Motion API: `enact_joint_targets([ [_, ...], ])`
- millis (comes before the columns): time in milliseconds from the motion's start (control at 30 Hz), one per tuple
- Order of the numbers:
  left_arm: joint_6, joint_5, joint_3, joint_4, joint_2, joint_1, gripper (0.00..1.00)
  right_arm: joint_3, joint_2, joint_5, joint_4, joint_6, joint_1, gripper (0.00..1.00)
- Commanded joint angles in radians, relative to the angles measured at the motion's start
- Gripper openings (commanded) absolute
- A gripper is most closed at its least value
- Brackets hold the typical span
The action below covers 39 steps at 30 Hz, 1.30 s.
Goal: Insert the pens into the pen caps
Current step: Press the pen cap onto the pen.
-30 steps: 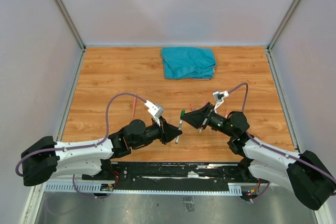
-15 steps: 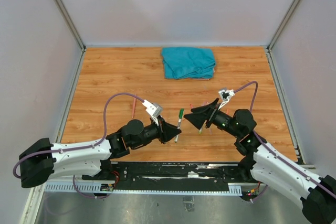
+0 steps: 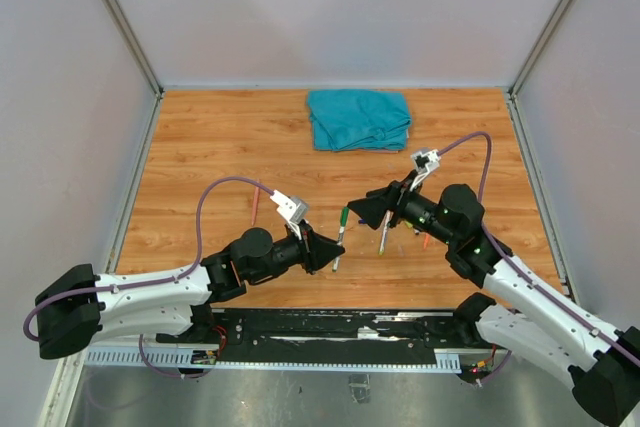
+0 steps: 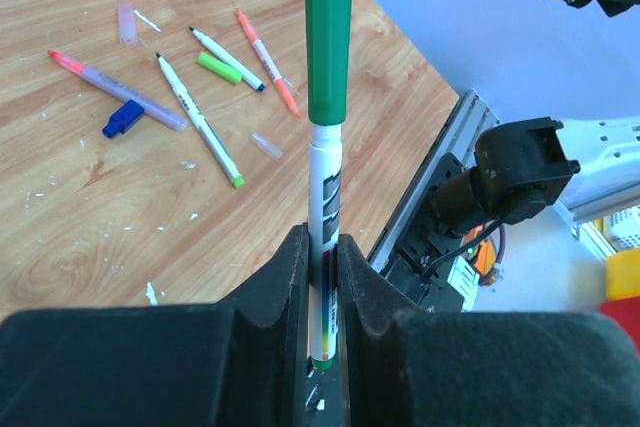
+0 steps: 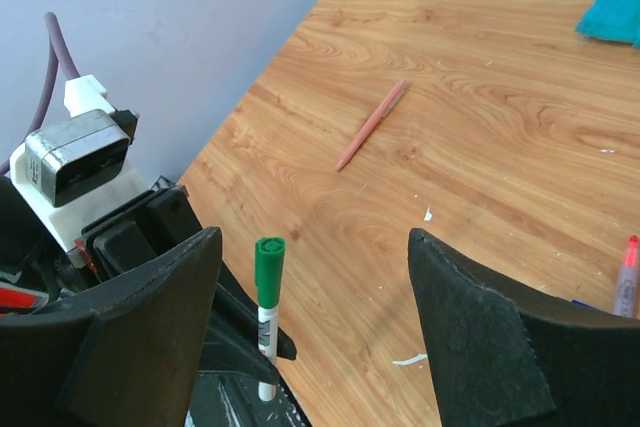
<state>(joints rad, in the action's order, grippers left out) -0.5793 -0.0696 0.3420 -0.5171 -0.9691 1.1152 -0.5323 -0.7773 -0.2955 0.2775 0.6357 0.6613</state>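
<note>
My left gripper is shut on the white barrel of a pen that stands upright, with a green pen cap seated on its top. From above, this capped pen sticks out of the left gripper near the table's middle front. Just right of the cap my right gripper stands open. In the right wrist view the capped pen is near the left finger of the wide, empty right gripper. Several loose pens and caps, such as a blue one, lie on the wood.
A teal cloth lies at the back of the wooden table. A lone red pen lies behind the left arm. More pens lie beneath the right arm. The metal base rail runs along the near edge.
My right gripper has opened wide and drawn back to the right, off the green cap. The cap stays on the pen in the left gripper, which has hardly moved.
</note>
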Motion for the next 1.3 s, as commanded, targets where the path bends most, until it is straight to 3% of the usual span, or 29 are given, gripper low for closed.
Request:
enact_joint_targets([
  [0,0.024,-0.003,0.01,-0.017,0.019,0.009,0.01,-0.059,-0.042,-0.079,-0.006,0.002,0.012,0.74],
  [433,0.022,0.01,0.007,-0.027,0.017,0.009,0.0,-0.073,-0.161,-0.198,0.087,0.045,0.012,0.6],
  [1000,0.021,0.014,0.018,-0.034,0.007,0.009,0.01,-0.043,-0.193,-0.247,0.104,0.046,0.014,0.03],
  [1267,0.019,0.011,0.028,-0.038,0.009,0.009,0.01,-0.021,-0.185,-0.249,0.095,0.041,0.02,0.01],
])
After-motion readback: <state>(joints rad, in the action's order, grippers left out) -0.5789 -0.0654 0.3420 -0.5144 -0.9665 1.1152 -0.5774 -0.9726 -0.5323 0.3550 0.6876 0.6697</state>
